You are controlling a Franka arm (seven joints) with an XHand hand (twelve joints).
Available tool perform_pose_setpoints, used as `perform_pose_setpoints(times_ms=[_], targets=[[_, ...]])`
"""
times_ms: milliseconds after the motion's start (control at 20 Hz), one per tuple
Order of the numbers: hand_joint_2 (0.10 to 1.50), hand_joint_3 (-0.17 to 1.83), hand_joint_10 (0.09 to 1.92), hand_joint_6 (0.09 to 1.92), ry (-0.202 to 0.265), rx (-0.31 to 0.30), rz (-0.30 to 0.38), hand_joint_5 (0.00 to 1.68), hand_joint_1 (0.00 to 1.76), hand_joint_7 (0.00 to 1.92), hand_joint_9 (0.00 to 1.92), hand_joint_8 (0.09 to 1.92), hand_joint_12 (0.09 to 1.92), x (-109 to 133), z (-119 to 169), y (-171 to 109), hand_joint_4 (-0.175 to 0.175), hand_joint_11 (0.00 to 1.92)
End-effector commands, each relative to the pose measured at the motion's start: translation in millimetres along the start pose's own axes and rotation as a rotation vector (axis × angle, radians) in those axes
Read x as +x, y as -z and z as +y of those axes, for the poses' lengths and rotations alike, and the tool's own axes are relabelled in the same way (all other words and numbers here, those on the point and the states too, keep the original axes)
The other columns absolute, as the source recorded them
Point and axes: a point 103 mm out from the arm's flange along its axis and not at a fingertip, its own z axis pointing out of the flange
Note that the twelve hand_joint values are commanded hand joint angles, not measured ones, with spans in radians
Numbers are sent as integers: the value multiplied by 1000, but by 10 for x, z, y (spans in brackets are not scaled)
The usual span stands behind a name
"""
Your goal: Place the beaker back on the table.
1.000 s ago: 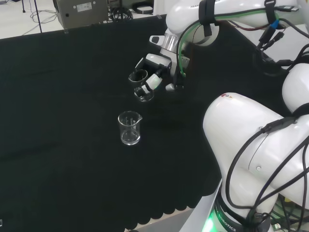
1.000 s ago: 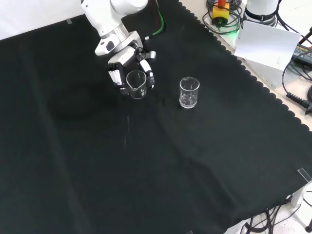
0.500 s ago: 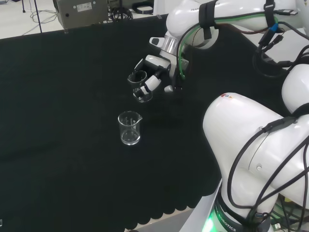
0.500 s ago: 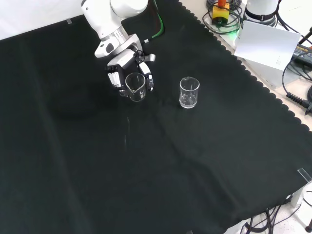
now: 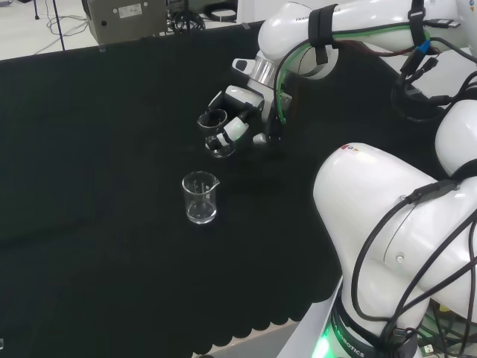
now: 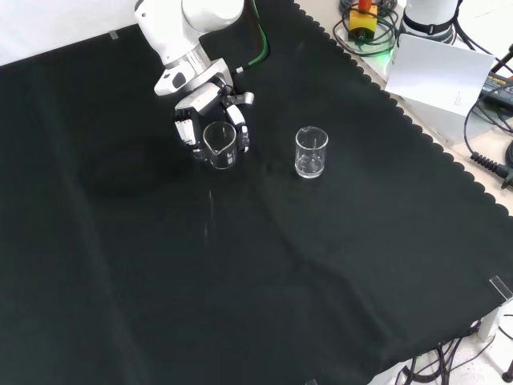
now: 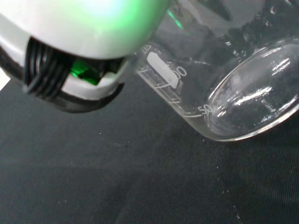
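On the black-clothed worktop [image 6: 321, 265], nearer the front camera, a second clear beaker [image 6: 311, 151] stands upright and apart from the hand. Beyond it and to its left in the front view, the hand [image 6: 210, 112] reaches down from the white arm [image 6: 172, 32], fingers curled round the held beaker [image 6: 219, 145]. That beaker tilts, its base [image 7: 254, 105] close above the cloth in the wrist view.

The held beaker [image 7: 224, 84] is cut off at the wrist view's edge.
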Motion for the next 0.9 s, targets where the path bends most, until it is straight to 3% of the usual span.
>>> perform_pose_setpoints(times_ms=[50, 150, 250, 350, 400, 500, 600, 700, 900], targets=[[557, 773, 87, 848, -4, 18, 8, 1219, 1433, 1301, 1581, 784, 670, -13, -8, -20, -166, 1279], [614, 692, 87, 867, -6, 32, 9, 1208, 1424, 1231, 1563, 828, 686, -16, -17, -31, -153, 1265], [750, 484, 87, 775, -9, 56, 8, 1207, 1325, 1230, 1467, 693, 728, -25, -27, -42, -20, 1247], [850, 317, 87, 697, -9, 83, 6, 1199, 1240, 1108, 1369, 634, 797, -34, -38, -51, -114, 1165], [824, 289, 87, 707, -8, 104, 9, 1093, 1242, 1015, 1305, 630, 860, -40, -41, -57, -94, 1079], [677, 455, 87, 753, -8, 145, 14, 759, 1211, 751, 1091, 646, 1045, -52, -46, -64, -45, 797], [566, 610, 87, 625, -10, 168, 3, 447, 1159, 496, 874, 645, 1225, -52, -55, -68, -34, 501], [513, 688, 87, 464, -15, 180, -10, 332, 1123, 349, 755, 660, 1314, -43, -62, -66, -34, 342], [492, 712, 87, 256, -19, 192, -24, 296, 1077, 242, 665, 668, 1362, -1, -73, -25, -35, 213]])
